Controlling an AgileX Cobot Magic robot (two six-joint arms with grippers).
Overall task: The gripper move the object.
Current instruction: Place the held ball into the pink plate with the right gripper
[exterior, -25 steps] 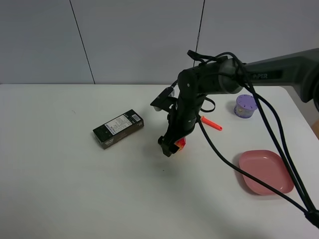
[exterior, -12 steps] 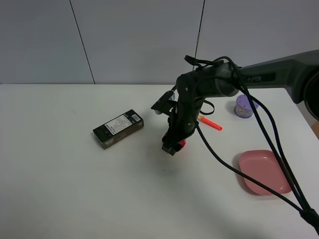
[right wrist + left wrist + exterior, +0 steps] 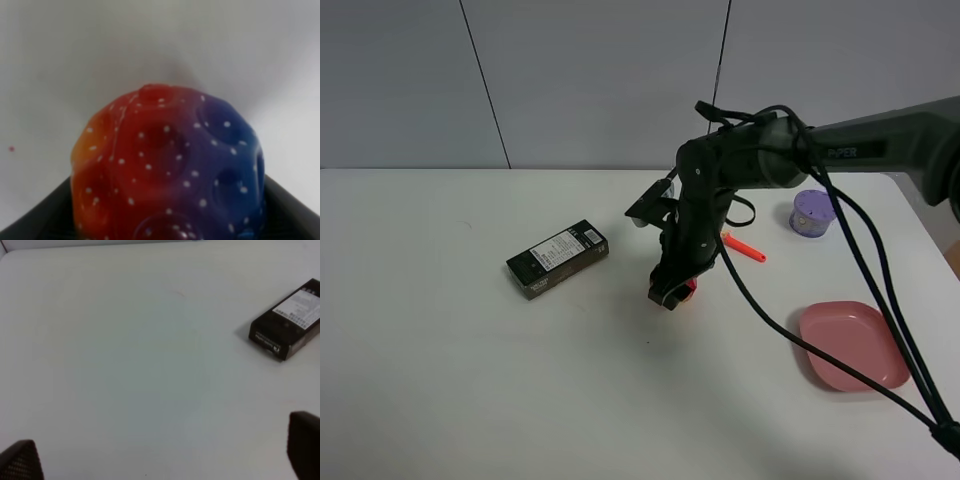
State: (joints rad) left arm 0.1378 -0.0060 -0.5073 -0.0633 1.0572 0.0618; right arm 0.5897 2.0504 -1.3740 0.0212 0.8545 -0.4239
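While the right tool clamps the ball, black box lies near the ball, orange-handled utensil nearer, both apart.

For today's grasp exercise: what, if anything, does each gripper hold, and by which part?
The right gripper grips the bumpy ball by opposite sides; the left gripper holds nothing.

The ball is red through the middle, orange on one flank and purple running to deep blue on the other, speckled all over with small white dots. My right gripper is black, and so are the fingertips of my left gripper. The tabletop is white. The box is black with a pale printed label, the plate pink, the utensil's handle orange-red, the small tub lilac, the wall grey
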